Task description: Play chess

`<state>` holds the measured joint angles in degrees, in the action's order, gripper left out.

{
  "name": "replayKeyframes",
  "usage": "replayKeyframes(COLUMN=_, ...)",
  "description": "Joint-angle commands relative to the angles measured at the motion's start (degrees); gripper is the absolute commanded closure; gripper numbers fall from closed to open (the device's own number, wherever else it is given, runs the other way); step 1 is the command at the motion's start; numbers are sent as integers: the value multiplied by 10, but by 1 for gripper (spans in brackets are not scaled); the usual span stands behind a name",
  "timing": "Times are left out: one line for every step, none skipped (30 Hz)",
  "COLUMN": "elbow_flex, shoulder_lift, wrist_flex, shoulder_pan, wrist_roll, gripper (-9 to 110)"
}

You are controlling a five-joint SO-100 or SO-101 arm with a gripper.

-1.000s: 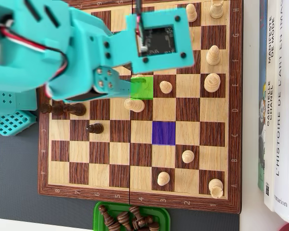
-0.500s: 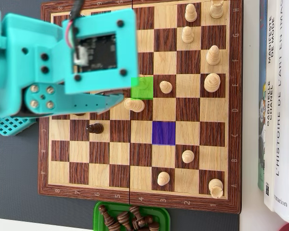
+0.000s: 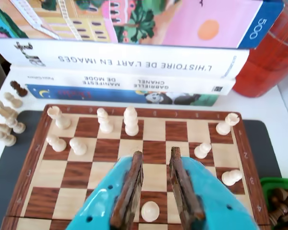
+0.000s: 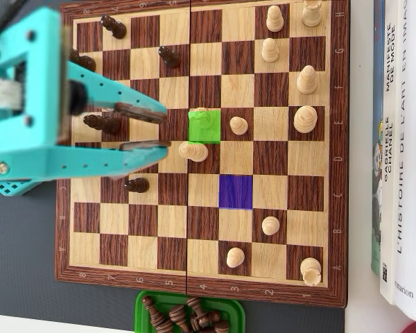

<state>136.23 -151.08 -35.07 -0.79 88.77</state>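
Observation:
In the overhead view my turquoise gripper (image 4: 165, 127) reaches in from the left over the chessboard (image 4: 336, 166), open and holding nothing. Just right of its tips is a green-marked square (image 4: 209, 132), with a light piece (image 4: 193, 150) below it. A purple-marked square (image 4: 236, 191) lies further right. In the wrist view the gripper (image 3: 156, 152) stands open above the board (image 3: 156, 112). A light pawn (image 3: 150, 211) on a dark square shows between the fingers, touching neither. Dark pieces (image 4: 102, 123) stand beside the arm.
Light pieces (image 4: 305, 119) stand along the right side of the board in the overhead view. A green tray (image 4: 144, 302) of captured dark pieces sits at the bottom edge. Books (image 4: 399, 139) lie to the right. In the wrist view captured light pieces (image 3: 5, 125) lie off the board's left.
The arm has drawn back to the left across the board, uncovering dark pieces at the upper left. No piece has moved.

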Motion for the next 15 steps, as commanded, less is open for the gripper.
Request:
replayKeyframes(elbow_flex=42, shoulder_lift=-54, wrist_flex=71, shoulder_pan=5, wrist_roll=-1, gripper=91)
replayKeyframes(elbow_flex=61, shoulder_lift=-69, wrist_flex=95, shoulder_pan=5, wrist_roll=-1, gripper=91)
replayKeyframes(elbow_flex=77, shoulder_lift=-84, wrist_flex=120, shoulder_pan=5, wrist_roll=-1, gripper=91)
replayKeyframes(elbow_flex=92, shoulder_lift=-100, wrist_flex=141, shoulder_pan=5, wrist_roll=-1, gripper=91)
replayKeyframes(elbow_flex=104, shoulder_lift=-115, wrist_flex=161, shoulder_pan=5, wrist_roll=-1, gripper=91)
replayKeyframes(elbow_flex=112, shoulder_lift=-128, wrist_flex=178, shoulder_pan=5, wrist_roll=-1, gripper=91)
replayKeyframes(elbow_flex=120, shoulder_lift=-142, wrist_flex=193, shoulder_pan=4, wrist_roll=-1, gripper=91)
replayKeyframes(elbow_flex=126, shoulder_lift=-155, wrist_flex=207, shoulder_pan=2, wrist_roll=-1, gripper=91)
replayKeyframes(elbow_flex=131, shoulder_lift=-167, wrist_flex=221, shoulder_pan=-1, wrist_roll=-1, gripper=91)
replayKeyframes(elbow_flex=137, shoulder_lift=-178, wrist_flex=233, shoulder_pan=-2, wrist_roll=-1, gripper=91)
replayKeyframes(elbow_flex=144, shoulder_lift=-191, wrist_flex=250, shoulder_pan=-3, wrist_roll=-1, gripper=91)
replayKeyframes(elbow_flex=153, shoulder_lift=-204, wrist_flex=267, shoulder_pan=-4, wrist_roll=-1, gripper=91)
replayKeyframes(elbow_flex=164, shoulder_lift=-216, wrist_flex=287, shoulder_pan=-7, wrist_roll=-1, gripper=91)
replayKeyframes(elbow_flex=178, shoulder_lift=-229, wrist_flex=308, shoulder_pan=-10, wrist_roll=-1, gripper=91)
replayKeyframes(elbow_flex=192, shoulder_lift=-243, wrist_flex=332, shoulder_pan=-11, wrist_roll=-1, gripper=91)
